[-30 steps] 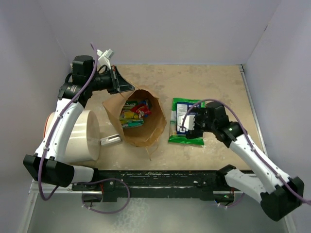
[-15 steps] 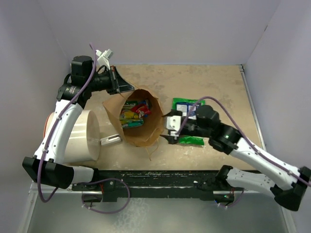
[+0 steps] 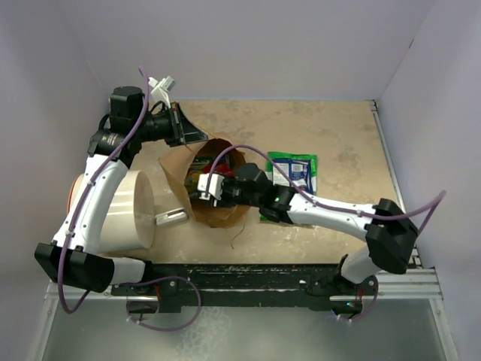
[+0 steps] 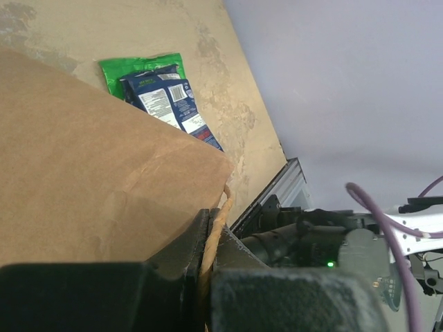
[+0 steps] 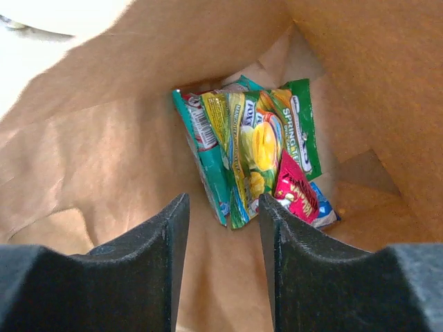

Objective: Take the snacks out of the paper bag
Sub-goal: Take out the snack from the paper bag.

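from the top external view, the paper bag point(image 3: 225, 214) is seen on the table point(image 3: 338, 135) left of centre, its open mouth turned toward the camera. the left gripper point(image 3: 184, 134) is clenched on the bag's handle at the far rim. the right gripper point(image 3: 204, 186) is reached into the mouth from the right, across the near rim. a few of the small snacks point(image 3: 201, 170) are glimpsed inside the bag, just beyond that gripper. the bright green packet point(image 3: 293, 174) is laid flat on the table just right of the bag, partly covered by the right arm. a white cylinder point(image 3: 124, 210) is seen left of the bag, and a small white-grey bar point(image 3: 171, 216) is placed between the two.

in the left wrist view, the left of the picture is filled by the bag's creased brown side point(image 4: 83, 159). the twisted handle point(image 4: 216, 221) is pinched between the shut fingers of the left gripper point(image 4: 208, 238). past the bag's edge, the bright green packet point(image 4: 156, 93), with a dark blue packet lying on it, is seen on the table.

in the right wrist view, the inside walls of the bag point(image 5: 104, 138) are shown. the right gripper's dark fingers point(image 5: 156, 270) are held apart, with nothing gripped between them. the snacks are heaped at the bottom: a teal packet point(image 5: 204, 159) at the left, a yellow-green packet point(image 5: 249, 149) overlapping it, a green packet point(image 5: 301, 131) at the right, a red packet point(image 5: 297, 190) on top, and a blue packet point(image 5: 322, 213) mostly hidden under the red.
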Controlling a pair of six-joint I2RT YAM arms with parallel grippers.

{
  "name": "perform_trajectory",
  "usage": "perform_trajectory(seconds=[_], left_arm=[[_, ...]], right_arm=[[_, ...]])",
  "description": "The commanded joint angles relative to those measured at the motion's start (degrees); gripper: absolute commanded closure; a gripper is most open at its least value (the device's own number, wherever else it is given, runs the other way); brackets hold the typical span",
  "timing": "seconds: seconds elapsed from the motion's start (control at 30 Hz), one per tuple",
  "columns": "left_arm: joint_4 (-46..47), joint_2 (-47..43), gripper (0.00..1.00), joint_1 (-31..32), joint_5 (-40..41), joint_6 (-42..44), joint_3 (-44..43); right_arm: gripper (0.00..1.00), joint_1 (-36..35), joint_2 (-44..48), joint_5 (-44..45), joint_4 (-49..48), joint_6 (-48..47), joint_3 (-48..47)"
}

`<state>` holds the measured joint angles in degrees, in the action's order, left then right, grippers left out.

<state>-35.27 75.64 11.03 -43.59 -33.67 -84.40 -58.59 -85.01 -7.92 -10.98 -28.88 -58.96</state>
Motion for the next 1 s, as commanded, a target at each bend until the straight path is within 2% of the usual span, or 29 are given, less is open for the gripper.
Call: perform_trajectory(seconds=[0.0, 0.57, 0.97], left_arm=[[1.64, -0.90, 1.00, 0.05, -1.78, 0.53, -1.06], [0.40, -1.18, 1.00, 0.14, -1.32, 1.50, -0.92], [0.56, -0.80, 1.00, 0.31, -1.58, 1.41, -1.21]], right_arm=[[0.56, 0.01, -4.36, 2.63, -9.99, 2.10, -2.45], [0.69, 3.51, -18.52, 1.57, -12.49, 2.26, -7.76], [0.67, 4.71, -22.52, 0.04, -10.40, 0.34, -10.12]])
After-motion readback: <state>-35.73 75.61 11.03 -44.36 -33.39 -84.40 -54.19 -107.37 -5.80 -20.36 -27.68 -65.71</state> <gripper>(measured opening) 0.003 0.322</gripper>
